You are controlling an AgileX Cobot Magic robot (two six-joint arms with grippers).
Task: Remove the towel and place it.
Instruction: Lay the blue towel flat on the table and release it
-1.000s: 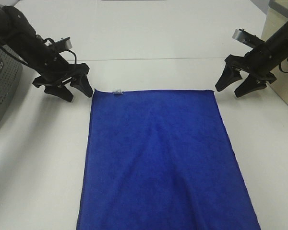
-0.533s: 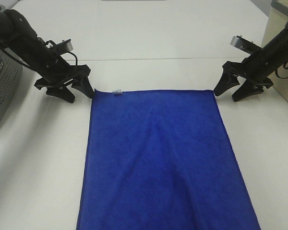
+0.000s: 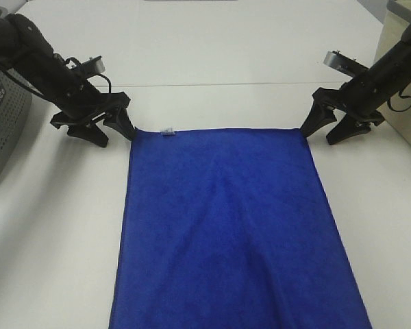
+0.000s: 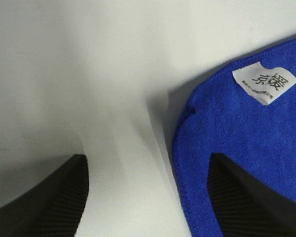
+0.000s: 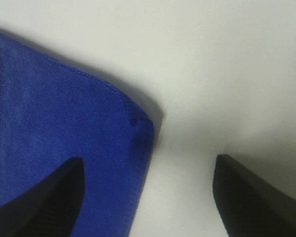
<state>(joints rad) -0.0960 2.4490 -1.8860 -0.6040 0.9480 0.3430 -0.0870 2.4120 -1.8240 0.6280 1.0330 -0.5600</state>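
- The blue towel (image 3: 226,226) lies flat on the white worktop (image 3: 205,55), its near end running out of view, with a white tag (image 3: 168,131) at its far left corner.
- The left claw (image 3: 114,139) is spread apart, straddling the towel's edge at that corner, clamped on nothing.
- The right claw (image 3: 318,136) is spread apart likewise, straddling the far right corner.

Probably lab: plain white table (image 3: 212,55)
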